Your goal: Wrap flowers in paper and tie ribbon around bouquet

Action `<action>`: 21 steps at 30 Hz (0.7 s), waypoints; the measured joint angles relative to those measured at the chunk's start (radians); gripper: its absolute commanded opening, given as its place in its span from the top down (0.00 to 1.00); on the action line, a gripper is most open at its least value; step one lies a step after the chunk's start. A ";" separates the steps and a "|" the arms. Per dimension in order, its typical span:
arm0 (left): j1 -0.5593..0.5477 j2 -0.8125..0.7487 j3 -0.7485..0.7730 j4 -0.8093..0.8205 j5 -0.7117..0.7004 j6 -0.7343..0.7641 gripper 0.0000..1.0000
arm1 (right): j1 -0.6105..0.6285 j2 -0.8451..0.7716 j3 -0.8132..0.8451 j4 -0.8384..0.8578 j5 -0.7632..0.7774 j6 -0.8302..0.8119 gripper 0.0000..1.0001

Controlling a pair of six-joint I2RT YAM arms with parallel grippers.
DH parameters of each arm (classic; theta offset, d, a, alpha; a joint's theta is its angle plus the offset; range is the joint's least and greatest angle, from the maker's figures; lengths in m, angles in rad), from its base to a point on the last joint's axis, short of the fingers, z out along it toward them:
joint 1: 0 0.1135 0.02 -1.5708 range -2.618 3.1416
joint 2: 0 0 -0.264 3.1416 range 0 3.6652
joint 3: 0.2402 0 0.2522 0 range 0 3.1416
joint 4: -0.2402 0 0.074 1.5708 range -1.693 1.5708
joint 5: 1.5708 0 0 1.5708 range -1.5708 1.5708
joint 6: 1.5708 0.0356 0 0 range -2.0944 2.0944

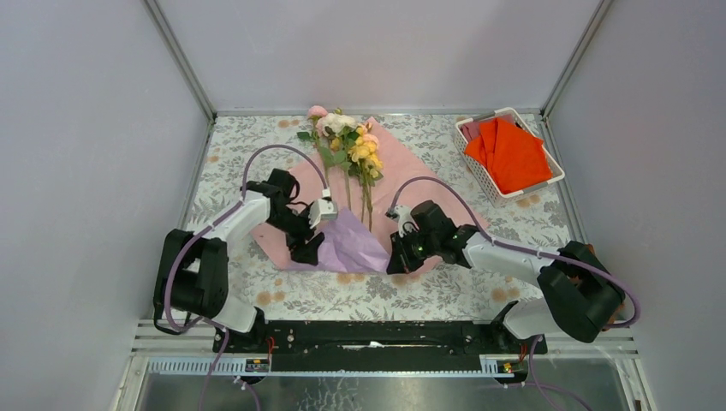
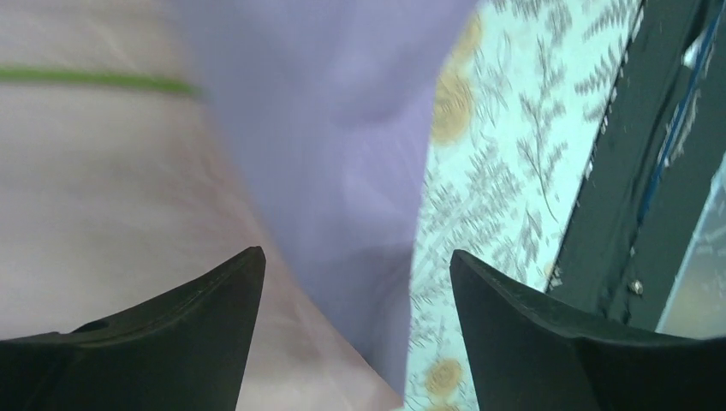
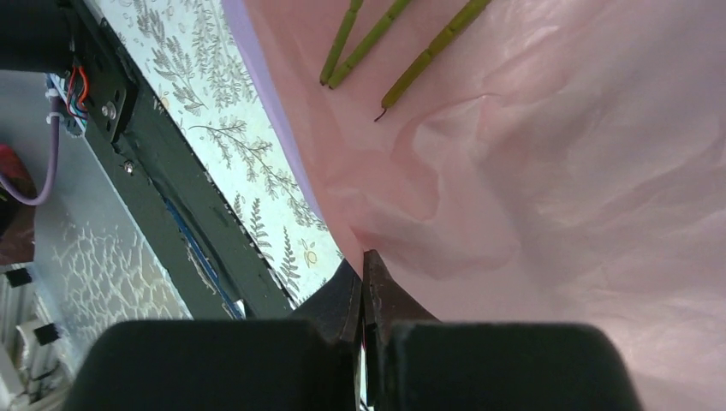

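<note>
The flowers (image 1: pixel 344 141) lie at the back of the table with their thin green stems (image 3: pixel 368 41) running down the paper (image 1: pixel 402 167), pale pink face up. The paper's near corner is folded over, showing lilac (image 1: pixel 353 244). My left gripper (image 1: pixel 305 251) stands open over that fold; in the left wrist view its jaws (image 2: pixel 355 265) straddle the lilac flap (image 2: pixel 334 145) without touching it. My right gripper (image 1: pixel 396 261) is at the paper's near edge, its jaws (image 3: pixel 366 261) shut on the pink sheet (image 3: pixel 556 188), which wrinkles around the pinch. The ribbon is out of view.
A white basket (image 1: pixel 469 141) holding an orange-red folded cloth (image 1: pixel 511 154) stands at the back right. The floral tablecloth (image 1: pixel 428 295) lies between the paper and the black rail (image 1: pixel 360 336) at the near edge. Grey walls close in three sides.
</note>
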 measured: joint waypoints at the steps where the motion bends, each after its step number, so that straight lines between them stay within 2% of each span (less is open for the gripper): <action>1: 0.000 -0.010 -0.021 -0.018 -0.016 0.020 0.14 | -0.013 0.000 0.004 -0.016 -0.007 0.002 1.00; 4: 0.000 -0.039 -0.084 -0.051 -0.058 0.060 0.18 | -0.041 0.000 0.031 -0.079 -0.033 0.002 1.00; 6: -0.001 -0.056 -0.118 -0.052 -0.082 0.065 0.28 | -0.047 0.000 0.051 -0.109 -0.055 0.002 1.00; 8: -0.002 -0.059 -0.133 -0.047 -0.092 0.060 0.51 | -0.050 0.000 0.063 -0.131 -0.075 0.002 1.00; 10: -0.005 -0.056 -0.135 -0.041 -0.092 0.049 0.85 | -0.057 0.000 0.070 -0.153 -0.095 0.002 1.00; 11: -0.006 -0.052 -0.135 -0.039 -0.088 0.055 0.99 | -0.064 0.000 0.074 -0.170 -0.105 0.002 1.00; 16: -0.001 -0.009 -0.111 -0.051 -0.079 0.068 1.00 | -0.129 0.014 0.109 -0.285 -0.095 -0.009 1.00; 21: 0.023 -0.001 -0.081 -0.056 -0.074 0.093 1.00 | -0.156 0.047 0.144 -0.321 -0.078 -0.025 1.00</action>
